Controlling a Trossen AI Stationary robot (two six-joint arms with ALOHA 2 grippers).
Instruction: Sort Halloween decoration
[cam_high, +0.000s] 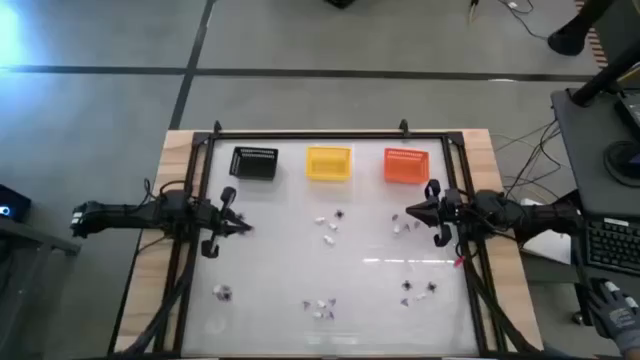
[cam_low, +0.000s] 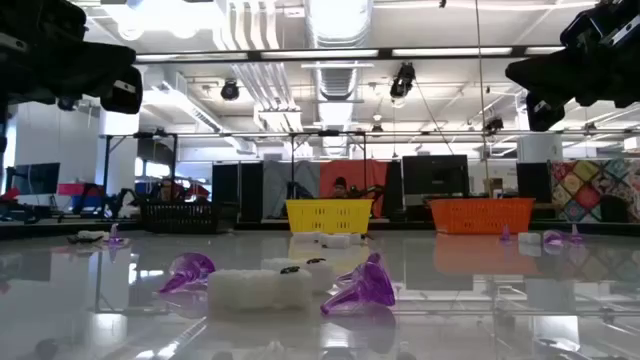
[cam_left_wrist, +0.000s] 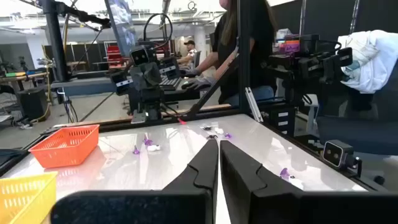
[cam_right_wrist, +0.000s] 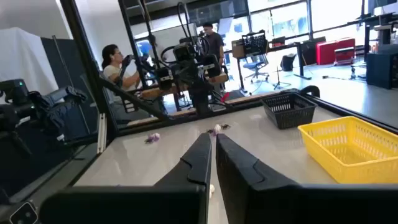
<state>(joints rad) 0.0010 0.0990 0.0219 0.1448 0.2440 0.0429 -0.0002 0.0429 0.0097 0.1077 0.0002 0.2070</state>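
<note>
Left gripper (cam_high: 243, 227) pinched shut, empty, parked at the table's left edge. Black (cam_high: 254, 163), yellow (cam_high: 328, 162) and orange slatted plastic baskets (cam_high: 406, 165) line the far side as sorting bins. Tiny white, black and purple trinkets (cam_high: 330, 222) lie scattered mid-table, unsorted. Right gripper (cam_high: 406, 214) likewise closed, empty, near right-hand bits.

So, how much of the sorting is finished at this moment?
Nothing looks sorted: the black slatted basket, yellow basket and orange basket look empty. The left gripper and right gripper are shut, holding nothing. All the tiny trinkets lie scattered.
</note>
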